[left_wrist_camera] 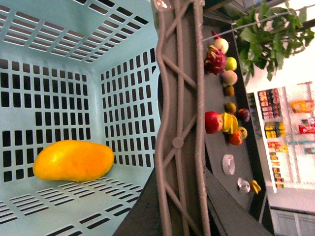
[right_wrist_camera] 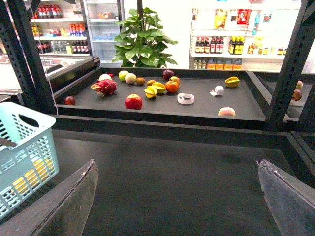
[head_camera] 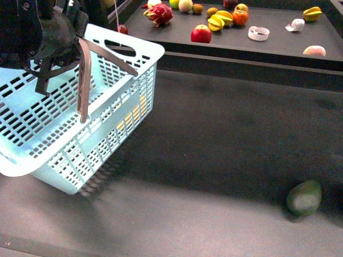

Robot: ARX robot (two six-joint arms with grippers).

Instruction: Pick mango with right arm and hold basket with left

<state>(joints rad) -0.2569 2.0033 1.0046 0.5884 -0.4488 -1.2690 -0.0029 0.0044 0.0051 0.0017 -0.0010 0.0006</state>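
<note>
The light blue basket (head_camera: 115,104) hangs tilted at the left, one end raised off the dark table. My left gripper (head_camera: 53,37) is shut on its grey-brown handle (head_camera: 84,80), which runs across the left wrist view (left_wrist_camera: 179,123). The yellow mango (left_wrist_camera: 74,160) lies inside the basket (left_wrist_camera: 49,98), on its base near a side wall. It shows as yellow through the slots in the front view (head_camera: 134,113) and the right wrist view (right_wrist_camera: 27,182). My right gripper (right_wrist_camera: 177,196) is open and empty above bare table, to the right of the basket (right_wrist_camera: 24,142). It is out of the front view.
A dull dark green oval fruit (head_camera: 304,197) lies at the table's front right. A raised shelf (head_camera: 278,51) at the back holds a red apple (head_camera: 201,33), a dragon fruit (head_camera: 159,13), star fruits (head_camera: 220,20) and other fruit. Dark rack posts (right_wrist_camera: 290,64) flank it.
</note>
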